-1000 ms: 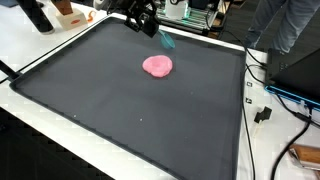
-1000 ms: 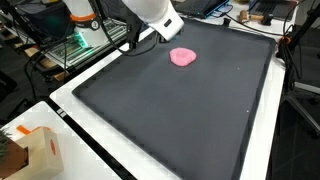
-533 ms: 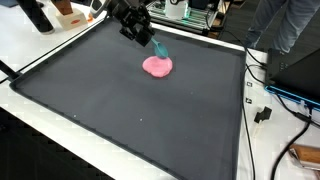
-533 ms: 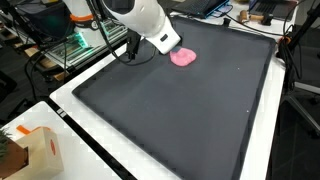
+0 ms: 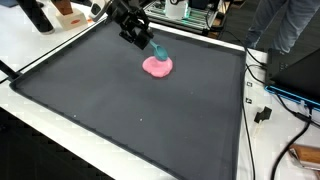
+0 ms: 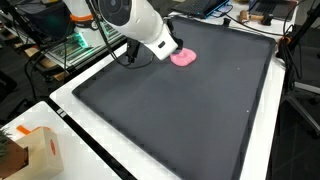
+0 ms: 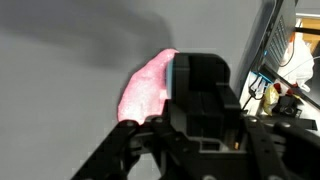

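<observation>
In an exterior view the gripper pinches a small teal piece just above the pink lump, which lies at its 5 o'clock on the black mat. In an exterior view the lump sits at 4 o'clock, seemingly just apart. The wrist view shows the lump at 9 o'clock, with the jaws in view. I judge the teal piece carried close but not yet released.

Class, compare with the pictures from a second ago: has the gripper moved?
Yes. The gripper, holding a teal object, has come down closer to the unmoved pink object.
</observation>
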Motion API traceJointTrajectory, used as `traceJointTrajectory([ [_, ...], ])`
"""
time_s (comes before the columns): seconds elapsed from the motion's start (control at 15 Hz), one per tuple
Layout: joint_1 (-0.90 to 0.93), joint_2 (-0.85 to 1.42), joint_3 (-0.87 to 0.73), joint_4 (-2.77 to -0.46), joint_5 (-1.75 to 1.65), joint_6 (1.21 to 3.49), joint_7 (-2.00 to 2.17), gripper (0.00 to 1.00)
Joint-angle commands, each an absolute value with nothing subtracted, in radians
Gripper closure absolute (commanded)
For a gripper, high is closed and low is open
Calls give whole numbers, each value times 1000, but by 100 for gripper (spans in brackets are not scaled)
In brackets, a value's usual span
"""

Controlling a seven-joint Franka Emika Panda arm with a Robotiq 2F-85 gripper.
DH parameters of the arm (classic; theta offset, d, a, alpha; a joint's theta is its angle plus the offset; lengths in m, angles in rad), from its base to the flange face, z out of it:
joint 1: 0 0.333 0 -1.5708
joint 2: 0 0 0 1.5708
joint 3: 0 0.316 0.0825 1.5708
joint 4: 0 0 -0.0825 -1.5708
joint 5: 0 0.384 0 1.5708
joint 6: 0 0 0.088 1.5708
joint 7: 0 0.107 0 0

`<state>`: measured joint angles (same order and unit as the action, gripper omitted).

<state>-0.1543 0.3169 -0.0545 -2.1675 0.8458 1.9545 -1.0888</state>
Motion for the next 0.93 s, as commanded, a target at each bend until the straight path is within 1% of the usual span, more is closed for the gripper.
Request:
traceJointTrajectory([
  [0.0, -156, 371, -52, -2150, 856, 1985, -1099, 75],
  [0.4, -136, 404, -51, -2140, 818, 2022, -1078, 75],
  [0.87, -161, 453, -53, -2111, 842, 1973, -1089, 75],
])
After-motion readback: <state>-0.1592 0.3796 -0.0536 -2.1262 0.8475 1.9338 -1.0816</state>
